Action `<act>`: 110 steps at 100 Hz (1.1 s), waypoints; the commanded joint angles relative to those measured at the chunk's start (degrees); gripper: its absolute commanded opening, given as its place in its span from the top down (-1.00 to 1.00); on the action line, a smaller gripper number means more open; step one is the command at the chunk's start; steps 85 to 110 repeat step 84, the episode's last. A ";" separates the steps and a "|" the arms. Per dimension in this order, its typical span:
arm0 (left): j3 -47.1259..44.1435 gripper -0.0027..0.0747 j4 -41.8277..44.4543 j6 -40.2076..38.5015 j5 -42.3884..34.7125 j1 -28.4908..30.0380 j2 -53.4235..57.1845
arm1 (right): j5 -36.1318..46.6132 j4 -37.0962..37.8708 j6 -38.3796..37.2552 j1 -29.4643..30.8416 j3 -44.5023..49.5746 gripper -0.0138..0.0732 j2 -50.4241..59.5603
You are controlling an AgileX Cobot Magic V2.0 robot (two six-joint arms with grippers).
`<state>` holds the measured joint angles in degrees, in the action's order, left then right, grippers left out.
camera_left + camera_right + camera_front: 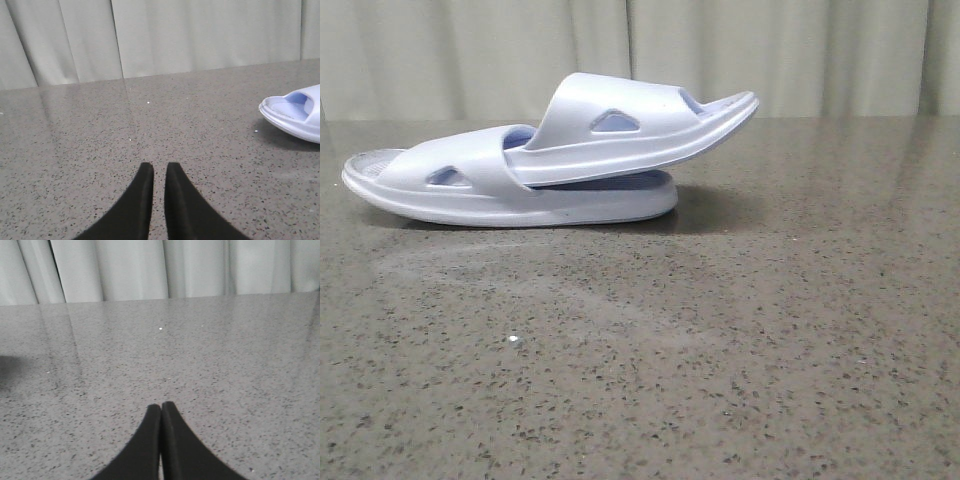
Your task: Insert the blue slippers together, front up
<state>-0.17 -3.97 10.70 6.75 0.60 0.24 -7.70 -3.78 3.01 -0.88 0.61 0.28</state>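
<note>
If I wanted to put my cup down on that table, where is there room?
Plenty. The table is bare across its whole near side and to the right of the slippers, up to the curtain. Only the far left is taken, where one slipper lies tucked into the other. The left gripper and right gripper sit over bare stone, holding nothing.

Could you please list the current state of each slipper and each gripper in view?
Lower slipper: flat on the table, sole down.
Upper slipper: pushed under the lower one's strap, tilted, far end raised.
Left gripper: nearly shut, empty.
Right gripper: shut, empty.
</note>
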 commanded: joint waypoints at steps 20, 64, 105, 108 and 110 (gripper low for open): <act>-0.47 0.89 -0.58 -0.40 -4.42 -0.49 1.73 | 2.56 2.39 -0.17 0.12 1.23 0.89 1.43; -0.47 0.89 -0.58 -0.40 -4.42 -0.49 1.73 | 2.66 2.28 -0.17 0.12 1.23 0.89 1.43; -0.47 0.89 -0.58 -0.40 -4.42 -0.49 1.73 | 2.66 2.28 -0.17 0.12 1.23 0.89 1.43; -0.47 0.89 -0.58 -0.40 -4.42 -0.49 1.73 | 2.66 2.28 -0.17 0.12 1.23 0.89 1.43; -0.47 0.89 -0.58 -0.40 -4.42 -0.49 1.73 | 2.66 2.28 -0.17 0.12 1.23 0.89 1.43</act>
